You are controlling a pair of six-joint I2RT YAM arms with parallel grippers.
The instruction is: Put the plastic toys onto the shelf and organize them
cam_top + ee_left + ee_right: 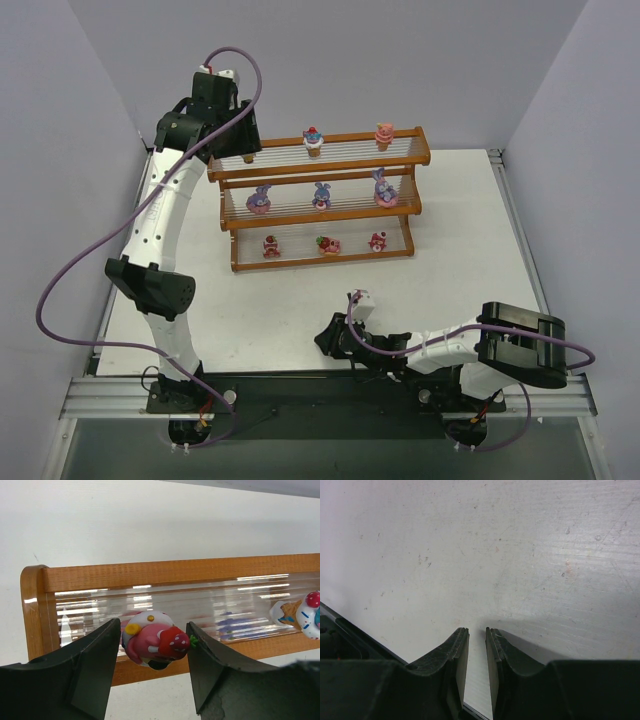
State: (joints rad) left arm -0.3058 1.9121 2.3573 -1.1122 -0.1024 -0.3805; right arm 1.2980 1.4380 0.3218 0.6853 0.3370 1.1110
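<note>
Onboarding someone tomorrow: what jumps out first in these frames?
The stepped shelf at the table's far side, with eight toys in neat rows on its three tiers. Then the left gripper at the top tier's left end, a pink cupcake toy between its fingers, a small gap showing on each side. The right gripper sits idle over bare table near its base.

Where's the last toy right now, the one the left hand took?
In the left wrist view, the pink toy sits between the left hand's fingers, at the left end of the shelf's top tier.
</note>
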